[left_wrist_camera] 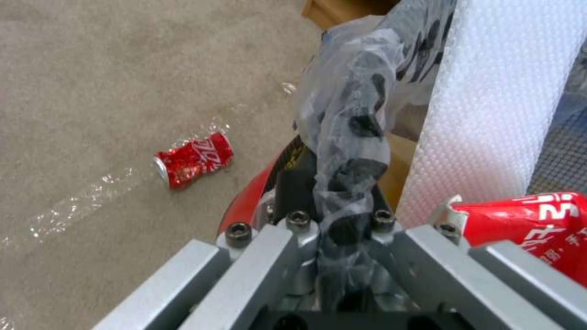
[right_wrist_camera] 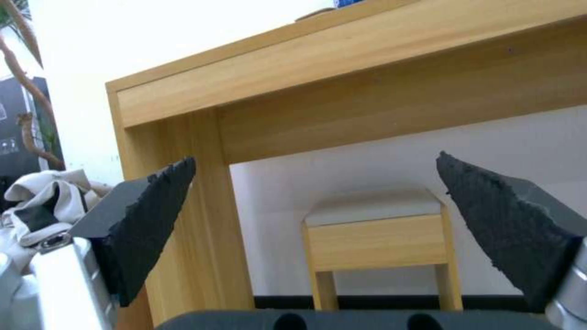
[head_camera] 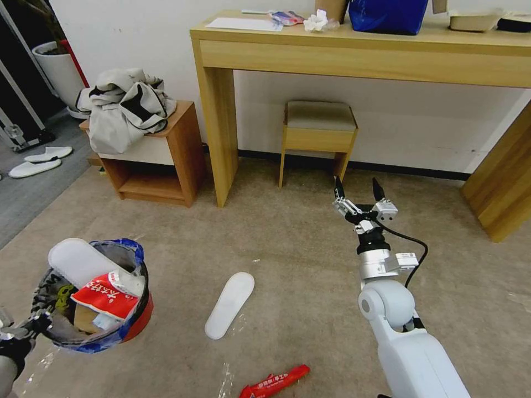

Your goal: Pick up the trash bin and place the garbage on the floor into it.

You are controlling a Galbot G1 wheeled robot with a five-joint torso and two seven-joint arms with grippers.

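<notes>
head view, left hand (head_camera: 25, 326) pinching trash bin (head_camera: 94, 298) rim, right hand (head_camera: 359, 190) spread, slipper (head_camera: 229, 304) between

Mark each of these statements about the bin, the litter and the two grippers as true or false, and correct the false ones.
1. The left gripper is clamped on the trash bin rim. True.
2. The right gripper holds a slipper. False: it is open and empty, raised above the floor.
3. A white slipper lies on the carpet. True.
4. The bin is empty. False: it holds a slipper and a red wrapper.
5. A crushed red can lies on the carpet. True.
</notes>
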